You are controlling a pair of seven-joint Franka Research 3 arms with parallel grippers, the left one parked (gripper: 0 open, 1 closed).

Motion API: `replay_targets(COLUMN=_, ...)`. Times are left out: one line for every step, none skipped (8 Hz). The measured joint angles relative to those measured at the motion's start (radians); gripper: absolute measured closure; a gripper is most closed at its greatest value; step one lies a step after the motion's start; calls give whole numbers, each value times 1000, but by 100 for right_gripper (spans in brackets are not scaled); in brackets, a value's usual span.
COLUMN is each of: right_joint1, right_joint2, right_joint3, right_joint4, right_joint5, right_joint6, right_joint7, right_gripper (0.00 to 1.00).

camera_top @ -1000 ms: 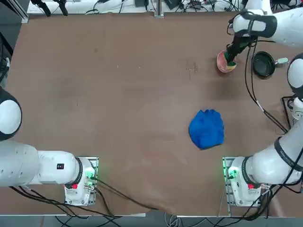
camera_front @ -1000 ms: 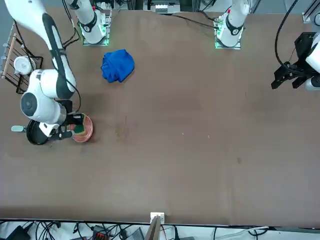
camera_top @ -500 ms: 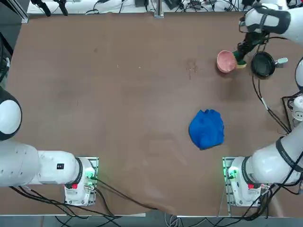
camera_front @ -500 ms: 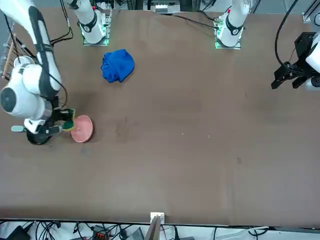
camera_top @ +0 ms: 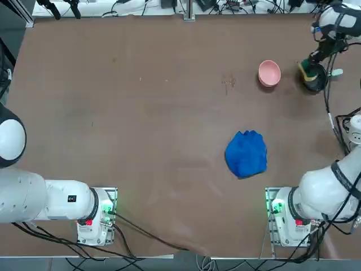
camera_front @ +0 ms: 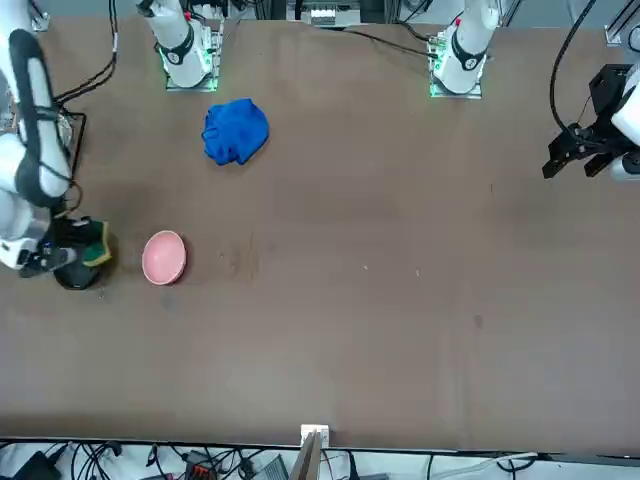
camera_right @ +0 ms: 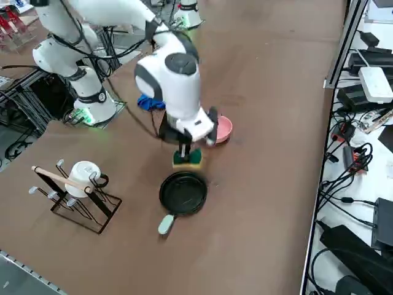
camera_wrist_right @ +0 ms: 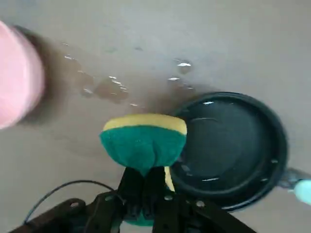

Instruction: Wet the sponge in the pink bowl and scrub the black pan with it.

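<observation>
Two steps make up the task, and the first, wetting, is judged complete: the sponge (camera_wrist_right: 143, 145) is clear of the pink bowl (camera_top: 269, 73), and water drops (camera_wrist_right: 112, 86) lie on the worktop (camera_top: 141, 124) between the pink bowl and the black pan (camera_right: 183, 193). The step in hand is judged to be the transfer to the black pan. The right tool (camera_wrist_right: 144, 195) is shut on the sponge, gripped at its pinched waist with the green body and yellow layer projecting beyond the fingertips. In the right side view the sponge is held above the worktop, just beside the rim of the black pan on the side toward the pink bowl, and is not seen to touch it. The black pan sits flat near the pink bowl, apart from it, with its light grey handle (camera_right: 166, 224) directed away from the pink bowl. The blue cloth (camera_top: 246, 153) lies well apart from the black pan and is not involved. For the next move, the sponge would have to be carried over the centre of the black pan, lowered until contact is made with the pan floor, and then rubbed across it. Because the black pan is small and unrestrained, light downward pressure and short strokes are advised so that it is not pushed across the worktop.
</observation>
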Motion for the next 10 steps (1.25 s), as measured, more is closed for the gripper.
replay_targets(right_joint1=-37, right_joint2=50, right_joint3=0, right_joint4=24, right_joint5=-1, right_joint6=46, right_joint7=-67, right_gripper=96)
replay_targets(right_joint1=-69, right_joint2=98, right_joint3=0, right_joint4=40, right_joint5=-1, right_joint6=91, right_joint7=-122, right_gripper=96)
replay_targets(right_joint1=-95, right_joint2=139, right_joint3=0, right_joint4=55, right_joint5=-3, right_joint6=116, right_joint7=-169, right_gripper=96)
replay_targets(right_joint1=-115, right_joint2=169, right_joint3=0, right_joint4=81, right_joint5=-3, right_joint6=122, right_joint7=-205, right_gripper=96)
replay_targets(right_joint1=-125, right_joint2=187, right_joint3=1, right_joint4=113, right_joint5=-3, right_joint6=121, right_joint7=-221, right_gripper=96)
replay_targets(right_joint1=-128, right_joint2=206, right_joint3=1, right_joint4=148, right_joint5=-4, right_joint6=121, right_joint7=-226, right_gripper=96)
replay_targets(right_joint1=-128, right_joint2=227, right_joint3=4, right_joint4=181, right_joint5=-4, right_joint6=120, right_joint7=-227, right_gripper=96)
replay_targets(right_joint1=-127, right_joint2=240, right_joint3=10, right_joint4=202, right_joint5=-5, right_joint6=116, right_joint7=-225, right_gripper=96)
replay_targets(right_joint1=-121, right_joint2=242, right_joint3=14, right_joint4=209, right_joint5=-5, right_joint6=112, right_joint7=-222, right_gripper=96)
replay_targets(right_joint1=-110, right_joint2=242, right_joint3=19, right_joint4=212, right_joint5=-5, right_joint6=102, right_joint7=-217, right_gripper=96)
